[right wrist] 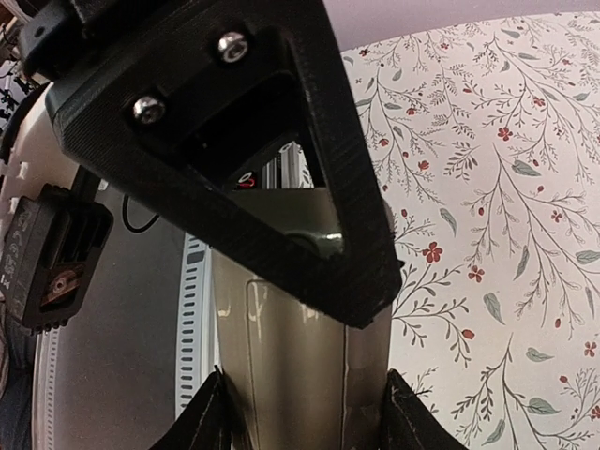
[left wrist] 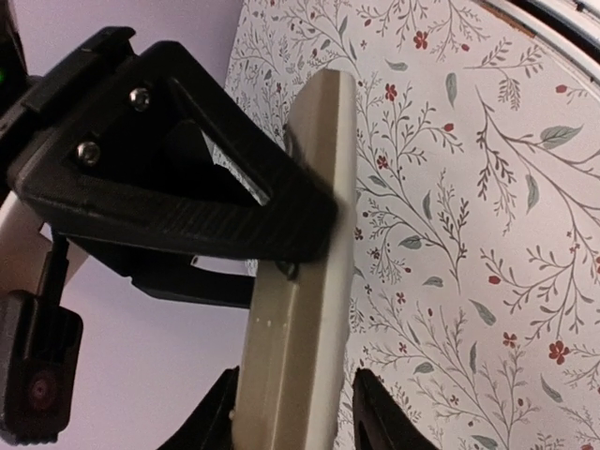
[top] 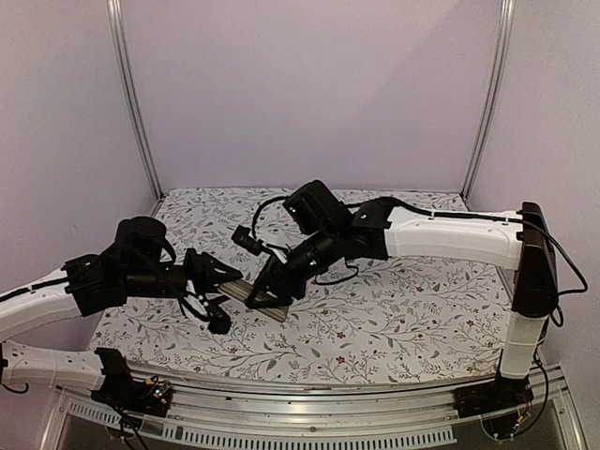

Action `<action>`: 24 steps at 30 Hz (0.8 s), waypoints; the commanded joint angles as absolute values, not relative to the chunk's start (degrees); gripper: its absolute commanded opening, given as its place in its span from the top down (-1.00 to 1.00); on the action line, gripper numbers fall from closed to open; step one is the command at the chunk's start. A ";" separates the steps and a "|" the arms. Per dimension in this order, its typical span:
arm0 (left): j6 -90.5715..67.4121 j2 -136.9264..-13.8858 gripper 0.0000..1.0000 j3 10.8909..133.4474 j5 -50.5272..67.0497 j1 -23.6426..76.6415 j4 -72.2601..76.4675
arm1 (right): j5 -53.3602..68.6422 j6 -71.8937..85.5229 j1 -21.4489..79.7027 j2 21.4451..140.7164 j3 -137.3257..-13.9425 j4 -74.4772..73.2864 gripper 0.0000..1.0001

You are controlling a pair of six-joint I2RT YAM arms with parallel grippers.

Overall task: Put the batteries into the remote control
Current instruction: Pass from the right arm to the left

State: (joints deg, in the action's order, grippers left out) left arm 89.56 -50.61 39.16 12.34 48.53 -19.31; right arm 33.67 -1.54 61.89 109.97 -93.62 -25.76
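The small, flat, greyish-tan remote control [left wrist: 302, 347] is in the middle of the scene, between the two arms. It is held well above the counter [top: 403, 309], which has a white cloth [right wrist: 506, 187] with grey leaves and little red flowers on it. The remote control does not touch the cloth.

The left gripper [left wrist: 295, 427] comes in from the left. Its jaws pinch the long sides of the remote control, one black tip on each side.

The right gripper [right wrist: 300, 422] comes in from the right and takes the other end. Its jaws pinch the remote control in the same way, one tip on each long side.

In each wrist view, the other arm's big black finger [left wrist: 187, 197], shaped like a triangle, lies across the remote control. The plain tan side of the remote control faces both wrist cameras. Its buttons cannot be seen.
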 commanded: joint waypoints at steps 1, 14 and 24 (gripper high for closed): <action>89.41 -50.61 0.38 38.38 10.90 50.49 -17.36 | 33.76 -1.96 62.23 107.73 -92.74 -24.26 0.87; 83.57 -46.54 1.00 34.37 13.07 51.84 -12.28 | 25.79 -0.44 62.05 107.13 -92.88 -22.95 -0.34; 31.23 -48.33 1.00 40.04 10.97 47.72 8.03 | 7.86 9.32 60.65 90.27 -77.39 8.35 -0.98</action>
